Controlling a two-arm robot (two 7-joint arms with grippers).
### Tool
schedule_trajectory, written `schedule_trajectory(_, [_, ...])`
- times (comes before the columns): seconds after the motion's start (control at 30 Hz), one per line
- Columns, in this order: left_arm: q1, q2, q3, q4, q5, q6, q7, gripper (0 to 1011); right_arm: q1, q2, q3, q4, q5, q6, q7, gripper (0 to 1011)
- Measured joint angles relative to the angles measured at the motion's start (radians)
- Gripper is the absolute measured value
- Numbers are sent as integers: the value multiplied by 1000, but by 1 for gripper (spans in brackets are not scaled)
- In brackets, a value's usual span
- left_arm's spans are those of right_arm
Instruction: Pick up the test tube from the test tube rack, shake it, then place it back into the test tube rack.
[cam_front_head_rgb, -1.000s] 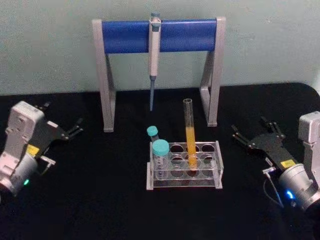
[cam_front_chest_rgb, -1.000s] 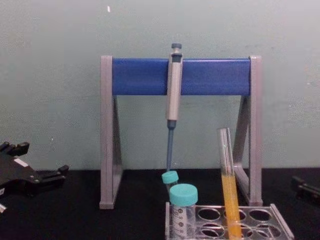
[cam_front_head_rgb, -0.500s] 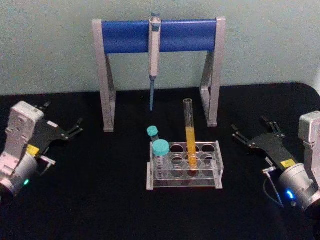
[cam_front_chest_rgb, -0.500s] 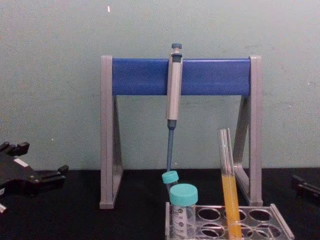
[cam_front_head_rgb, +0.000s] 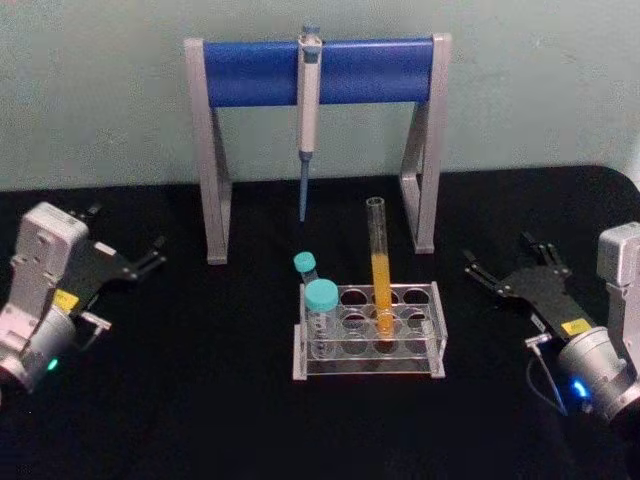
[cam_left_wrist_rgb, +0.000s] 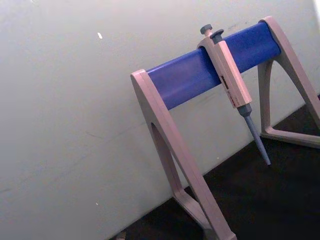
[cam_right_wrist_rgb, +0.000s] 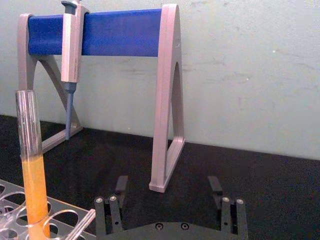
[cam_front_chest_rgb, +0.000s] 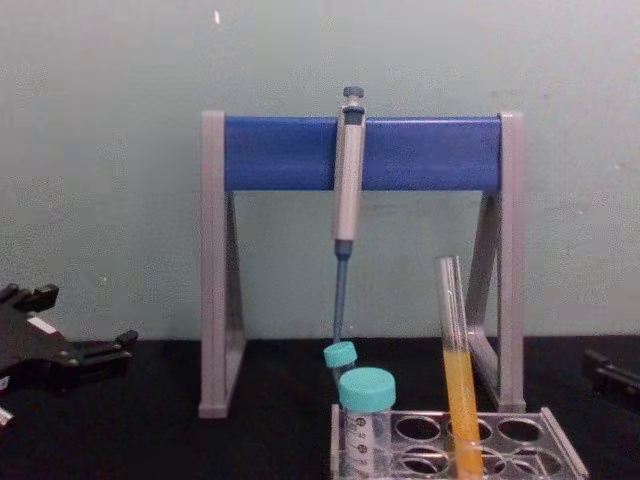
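The test tube (cam_front_head_rgb: 380, 270) stands in the test tube rack (cam_front_head_rgb: 368, 335), seated in a hole of the middle column and leaning slightly, its lower part filled with orange-yellow liquid and its open mouth well above the rack's top plate. Two vials with teal screw caps (cam_front_head_rgb: 321, 296) occupy the rack's left column, just beside the tube but not touching it. The rack sits near the middle of the black worktop (cam_front_head_rgb: 200, 400), with bare surface on every side.

Behind the rack rises the grey-and-blue pipette stand (cam_front_head_rgb: 318, 72), a pipette (cam_front_head_rgb: 309, 110) hanging from its crossbar with the tip pointing down behind the vials. The tube's mouth is below the crossbar.

The left hand (cam_front_head_rgb: 125, 262) rests far to the left of the rack near the worktop's left edge, its fingers spread wide and holding nothing. The right hand (cam_front_head_rgb: 505, 270) sits well apart on the rack's right side, fingers also spread wide and empty; in the right wrist view its two fingertips (cam_right_wrist_rgb: 121, 184) frame open worktop, with the tube off to one side. Between each hand and the rack the worktop lies unobstructed.
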Motion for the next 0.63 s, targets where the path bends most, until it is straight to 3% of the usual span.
schedule_trajectory(0.63, [0,0,0,0,0,0,0,1001,0,0,0,0,1,0,0,1000])
